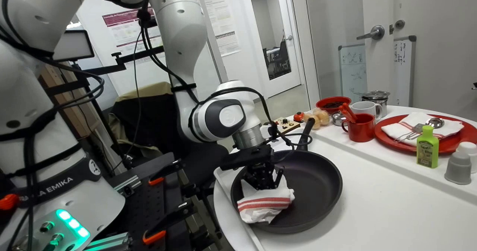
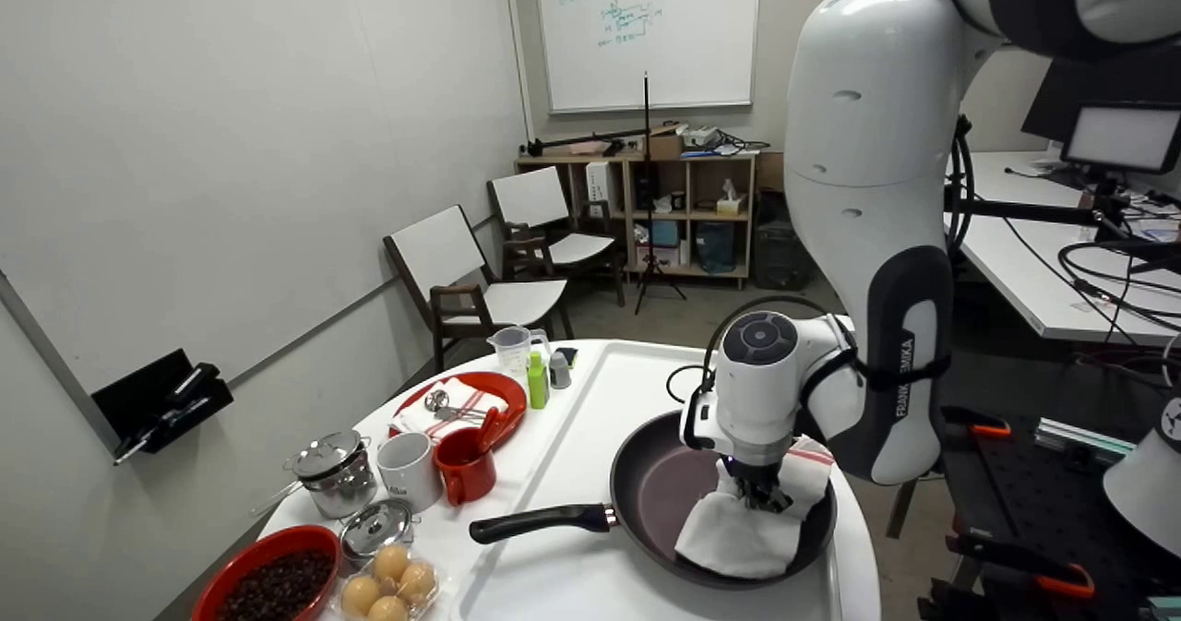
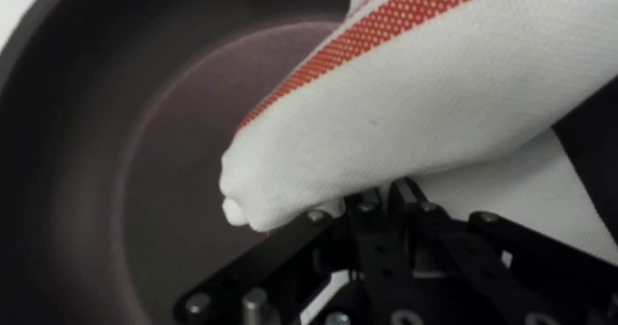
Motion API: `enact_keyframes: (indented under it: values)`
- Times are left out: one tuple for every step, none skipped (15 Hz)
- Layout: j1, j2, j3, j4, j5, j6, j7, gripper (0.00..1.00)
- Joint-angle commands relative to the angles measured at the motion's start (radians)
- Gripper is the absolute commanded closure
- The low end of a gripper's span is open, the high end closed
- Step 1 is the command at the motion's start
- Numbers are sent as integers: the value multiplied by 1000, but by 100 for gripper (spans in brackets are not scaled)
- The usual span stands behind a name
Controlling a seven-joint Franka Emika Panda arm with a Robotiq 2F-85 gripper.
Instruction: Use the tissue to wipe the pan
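The arm (image 1: 182, 31) stands up from its base (image 1: 67, 191), arches out past the top of an exterior view and slopes back to a bent wrist (image 1: 225, 116) above the table (image 2: 860, 547). Its gripper (image 3: 384, 193) points down into the pan (image 1: 316, 184), the two fingers drawn close together with the cloth (image 1: 266, 206) bunched and pinched between them. That cloth, white with red stripes, sits inside the pan, toward the robot's side; its striped end lies up against the wall and, in an exterior view, hides a stretch of the rim. The pan rests on a white tray (image 2: 572, 575), its handle (image 2: 540, 521) reaching across the tray's edge.

Past the handle stand the other dishes. A red bowl (image 2: 232, 568) holds a heap of dark bits, too small for me to name. Next to it, a clear pack (image 2: 431, 600) has four brown eggs (image 2: 391, 563) in it. Near those are a small pot (image 2: 376, 529) and a bigger steel pot (image 2: 339, 490), both lidded. Something red (image 2: 489, 427) leans out of the red mug (image 2: 466, 475), which is just beside a white mug (image 2: 411, 483). The red plate (image 1: 462, 139) bears a second cloth (image 1: 413, 118) with metal utensils (image 1: 435, 123) on top. Beside the plate, a green bottle (image 1: 427, 148) stands upright, near a clear jug (image 2: 510, 349).
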Motion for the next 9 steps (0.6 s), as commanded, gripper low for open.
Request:
enact_keyframes:
  values:
    - [-171, -32, 160, -3, -54, 14, -54, 93]
    - [-203, -36, 188, -2, -57, 22, -59, 93]
    - [-244, -43, 221, 0, -60, 45, -63, 93]
    - [-277, -46, 251, 2, -62, 56, -70, 93]
    - [-328, -54, 294, 2, -66, 78, -77, 93]
    - [-360, -52, 324, 5, -68, 96, -80, 93]
    - [-393, -50, 355, 7, -71, 123, -81, 93]
    - [-423, -48, 381, 10, -78, 143, -83, 93]
    - [-453, -45, 406, 14, -85, 171, -82, 93]
